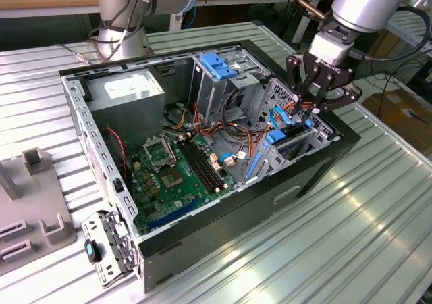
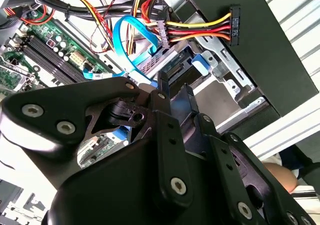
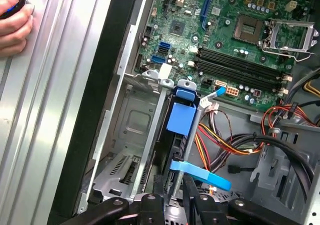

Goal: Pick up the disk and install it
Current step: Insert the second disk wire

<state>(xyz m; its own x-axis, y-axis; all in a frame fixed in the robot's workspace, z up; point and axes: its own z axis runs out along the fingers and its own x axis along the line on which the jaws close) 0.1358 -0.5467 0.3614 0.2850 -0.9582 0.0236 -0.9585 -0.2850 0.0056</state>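
Many cables crowding disk in bay, fingers seemingly spread above.

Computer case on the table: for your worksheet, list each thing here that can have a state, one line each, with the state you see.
computer case: side panel off, inside exposed.
disk: standing on edge in the drive bay, blue rails showing.
gripper: lowered over the drive bay at the disk; whether it grips cannot be told.
processor socket: bare, no cooler on it.
power connector: loose, plugged into nothing.
hand: resting on the table beside the case.
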